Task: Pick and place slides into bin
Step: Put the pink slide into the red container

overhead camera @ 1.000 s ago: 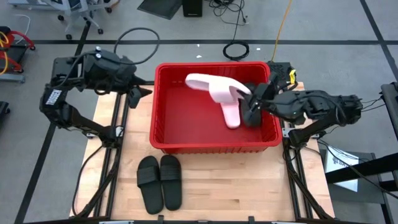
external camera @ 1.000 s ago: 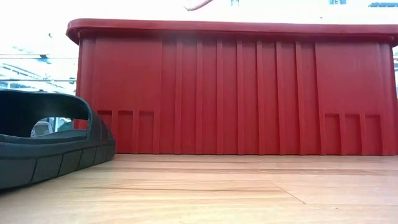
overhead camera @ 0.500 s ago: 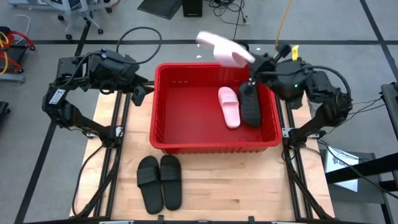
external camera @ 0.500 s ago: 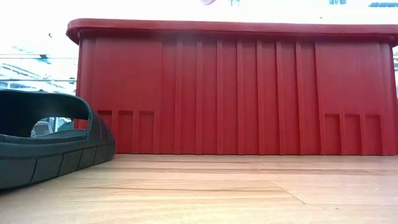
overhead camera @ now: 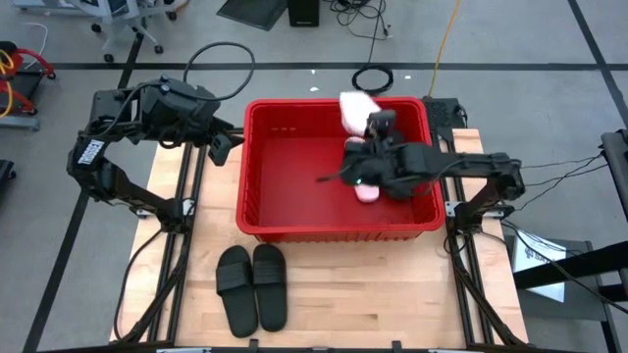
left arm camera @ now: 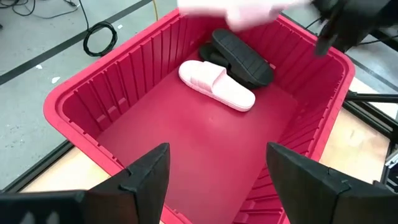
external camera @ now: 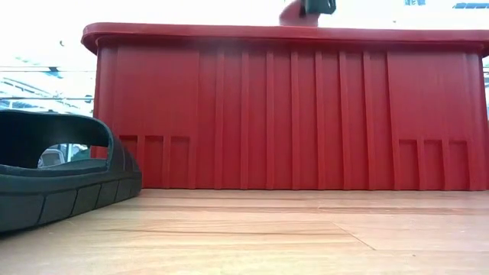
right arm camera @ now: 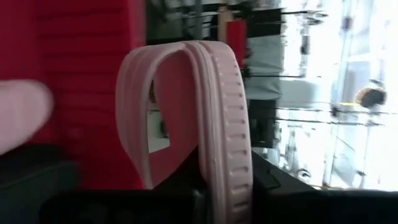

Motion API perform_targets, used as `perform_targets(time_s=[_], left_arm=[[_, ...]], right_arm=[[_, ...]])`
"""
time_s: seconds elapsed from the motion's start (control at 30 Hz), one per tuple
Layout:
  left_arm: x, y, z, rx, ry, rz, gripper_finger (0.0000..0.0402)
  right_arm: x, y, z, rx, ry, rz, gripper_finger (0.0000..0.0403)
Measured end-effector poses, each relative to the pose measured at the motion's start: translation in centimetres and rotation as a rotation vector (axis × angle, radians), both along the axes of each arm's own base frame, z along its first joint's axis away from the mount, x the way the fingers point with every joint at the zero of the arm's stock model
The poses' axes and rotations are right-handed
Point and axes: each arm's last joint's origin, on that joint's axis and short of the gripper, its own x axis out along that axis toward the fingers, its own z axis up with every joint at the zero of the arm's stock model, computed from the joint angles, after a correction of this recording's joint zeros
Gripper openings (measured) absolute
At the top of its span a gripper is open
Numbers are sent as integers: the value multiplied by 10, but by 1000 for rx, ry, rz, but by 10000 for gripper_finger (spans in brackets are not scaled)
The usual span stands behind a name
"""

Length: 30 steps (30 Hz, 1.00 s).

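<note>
Since half a second back the right gripper (overhead camera: 365,120) swung from past the far rim to over the big red slotted plastic bin (overhead camera: 285,221), fingers clamped on a pale pink rubber slide (overhead camera: 357,105). Light wooden table (overhead camera: 392,294) on grey floor (overhead camera: 549,88), cables lying around. Left gripper (left arm camera: 214,180) waits by the bin's left edge, fingers apart. Its wrist view shows what the low view can't: another pink slide (left arm camera: 217,85) and a black slide (left arm camera: 242,57) in the bin's far right corner. Two black slides (overhead camera: 251,285) sit near the table's front edge (side by side).
</note>
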Motion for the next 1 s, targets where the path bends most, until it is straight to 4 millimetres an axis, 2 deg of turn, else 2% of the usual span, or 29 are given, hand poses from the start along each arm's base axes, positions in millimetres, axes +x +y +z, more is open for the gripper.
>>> perform_targets(time_s=[0.1,0.2,0.33,0.43,0.67,0.73,1.0], left_arm=[[0,0,0,0,0,0,257],[0,0,0,6,1,6,257],[0,0,0,7,1,8,257],[0,0,0,11,2,12,257],[0,1,0,13,-3,14,257],[0,1,1,14,-10,15,257],[3,1,4,26,-50,12,257]], right_arm=[[-6,0,-35,42,37,-7,21],[-16,4,-53,51,-24,-19,21],[-26,10,-63,79,-152,-9,21],[-31,13,-61,85,-205,8,21],[-36,9,-59,77,-195,2,21],[-36,5,-66,76,-179,-11,21],[-39,-1,-112,119,-73,-14,21]])
